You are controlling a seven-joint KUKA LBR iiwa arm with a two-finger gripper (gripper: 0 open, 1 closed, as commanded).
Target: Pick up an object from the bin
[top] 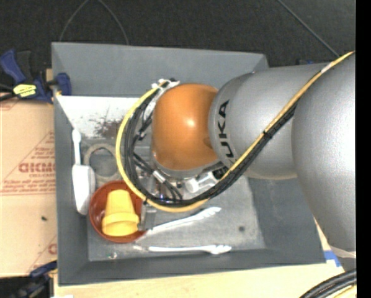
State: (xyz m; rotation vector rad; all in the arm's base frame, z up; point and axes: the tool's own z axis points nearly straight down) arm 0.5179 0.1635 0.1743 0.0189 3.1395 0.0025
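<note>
My gripper (149, 218) comes down at the front left of the bin, mostly hidden under the arm's orange cover. Its visible grey tip stands at the right rim of an orange bowl (97, 215). A yellow cup (120, 213) lies on its side in that bowl, just left of the tip. A white plastic utensil (188, 218) stretches to the right from the gripper across the bin floor. Nothing shows as held.
A second white plastic utensil (188, 249) lies along the front wall. A white oblong piece (81, 188) leans at the left wall, with a clear ring (101, 161) behind it. The arm covers the bin's middle and right.
</note>
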